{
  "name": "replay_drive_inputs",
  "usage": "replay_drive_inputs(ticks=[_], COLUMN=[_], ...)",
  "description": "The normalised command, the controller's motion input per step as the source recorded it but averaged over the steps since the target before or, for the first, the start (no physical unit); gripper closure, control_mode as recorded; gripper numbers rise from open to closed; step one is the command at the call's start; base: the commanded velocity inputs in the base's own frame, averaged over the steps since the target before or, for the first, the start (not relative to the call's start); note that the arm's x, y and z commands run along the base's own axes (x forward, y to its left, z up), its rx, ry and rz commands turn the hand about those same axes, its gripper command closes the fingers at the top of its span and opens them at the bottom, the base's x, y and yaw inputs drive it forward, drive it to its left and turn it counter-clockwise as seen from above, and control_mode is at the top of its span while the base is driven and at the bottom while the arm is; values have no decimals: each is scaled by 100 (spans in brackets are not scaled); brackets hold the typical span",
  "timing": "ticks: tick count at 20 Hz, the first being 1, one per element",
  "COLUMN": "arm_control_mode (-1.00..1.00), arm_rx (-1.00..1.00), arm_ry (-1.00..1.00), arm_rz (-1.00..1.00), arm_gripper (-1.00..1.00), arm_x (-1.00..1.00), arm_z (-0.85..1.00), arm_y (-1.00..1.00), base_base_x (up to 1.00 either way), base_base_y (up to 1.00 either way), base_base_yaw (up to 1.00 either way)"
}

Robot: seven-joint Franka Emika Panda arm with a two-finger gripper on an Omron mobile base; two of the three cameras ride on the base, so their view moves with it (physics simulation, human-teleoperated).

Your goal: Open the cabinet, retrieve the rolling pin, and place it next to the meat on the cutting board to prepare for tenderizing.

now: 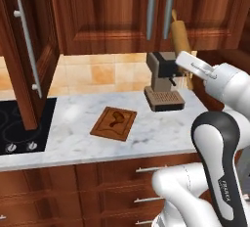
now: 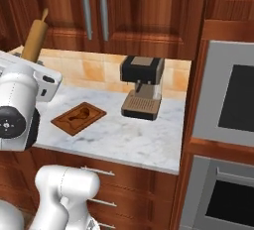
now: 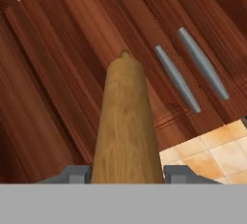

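My gripper (image 3: 126, 175) is shut on the rolling pin (image 3: 126, 121), a light-tan wooden cylinder that points up from the hand toward the cabinet (image 3: 72, 49). In the left base view the rolling pin (image 1: 179, 35) stands nearly upright above the coffee machine, in front of the cabinet (image 1: 107, 15) with its two grey bar handles. From the right base view the rolling pin (image 2: 34, 40) rises at the left. The cutting board (image 1: 100, 129) lies on the marble counter with the meat (image 1: 116, 120) on it, well below and left of the hand. The same cutting board (image 2: 64, 122) and meat (image 2: 82, 114) sit low on the counter.
A coffee machine (image 1: 163, 86) stands on the counter right of the board. An open cabinet door (image 1: 24, 50) juts out at the left over the black stovetop (image 1: 19, 123). A built-in oven (image 2: 228, 105) fills the right side. Base cabinet drawers run below the counter.
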Motion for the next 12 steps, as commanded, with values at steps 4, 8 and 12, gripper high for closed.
replay_drive_inputs(ticks=[4, 8, 12], arm_control_mode=[100, 100, 100], arm_rx=[0, 0, 0], arm_ry=[0, 0, 0], arm_rz=[0, 0, 0], arm_gripper=[100, 100, 100], arm_x=[0, 0, 0], arm_z=[0, 0, 0], arm_y=[0, 0, 0], base_base_x=[22, 21, 31], base_base_y=[0, 0, 0], base_base_yaw=[9, 8, 8])
